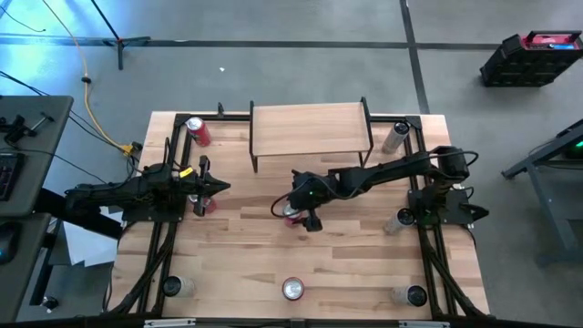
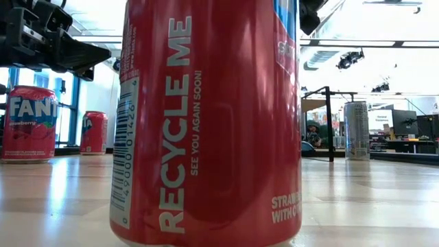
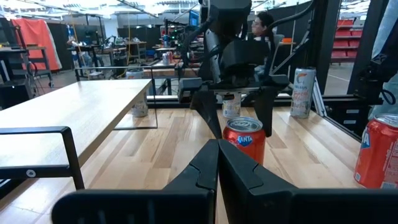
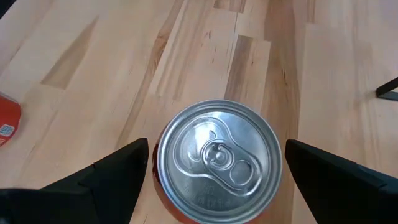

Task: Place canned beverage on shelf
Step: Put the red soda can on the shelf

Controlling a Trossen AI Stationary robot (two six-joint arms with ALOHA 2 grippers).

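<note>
A red Fanta can (image 1: 293,217) stands upright on the table's middle, in front of the shelf (image 1: 310,130), whose plank top holds nothing. My right gripper (image 4: 216,149) is open above the can and points down. Its two fingers (image 4: 118,171) stand one on each side of the can's silver top (image 4: 216,155) with small gaps. The left wrist view shows the same can (image 3: 244,140) between those fingers (image 3: 208,112). My left gripper (image 3: 217,163) is shut and empty at the table's left, beside another red can (image 1: 202,206).
A red can (image 1: 198,132) stands at the far left and another (image 1: 292,290) at the near edge, filling the low view (image 2: 206,123). Silver cans stand at the far right (image 1: 394,137), right (image 1: 397,221) and both near corners (image 1: 173,287).
</note>
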